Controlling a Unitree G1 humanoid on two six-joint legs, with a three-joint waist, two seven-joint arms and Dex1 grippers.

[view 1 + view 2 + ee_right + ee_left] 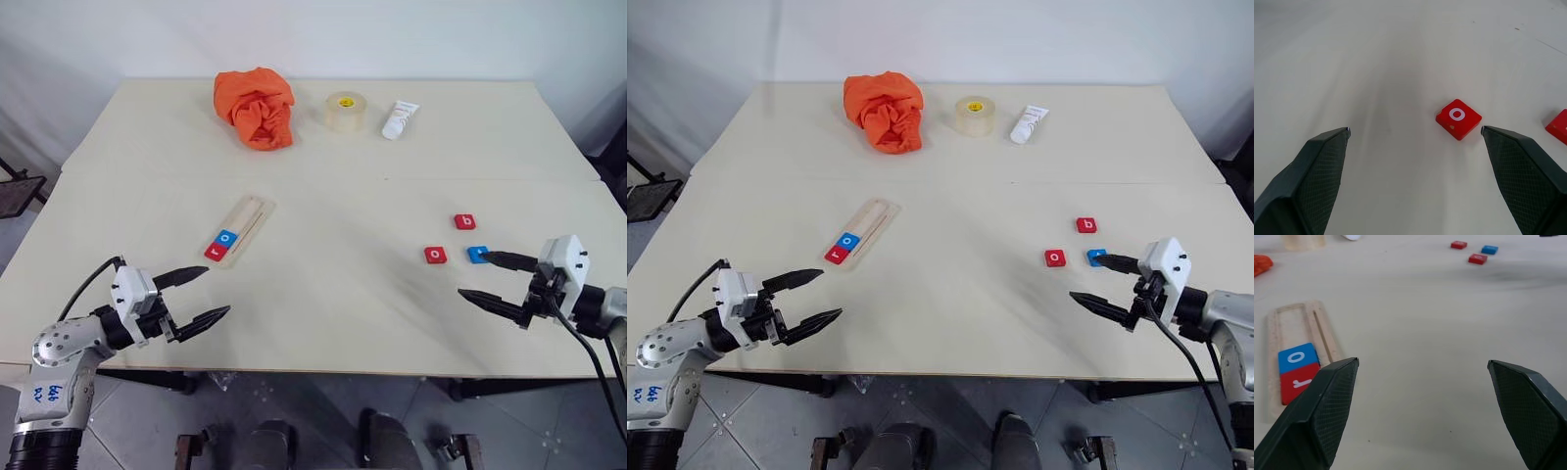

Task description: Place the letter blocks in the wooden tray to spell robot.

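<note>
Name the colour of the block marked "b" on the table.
Red: the b block shows best in the left eye view.

I see pale beige counter [333,176] against plain white wall [313,34]; grey tiled floor [127,431] below near edge.

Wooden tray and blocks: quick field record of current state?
tray: wooden tray on the table's left half, angled
in tray: red r block, blue o block, side by side at its near end
loose on table: red b block, red o block, blue block, letter unreadable
left gripper: open, empty
right gripper: open, empty, beside the blue block
</note>
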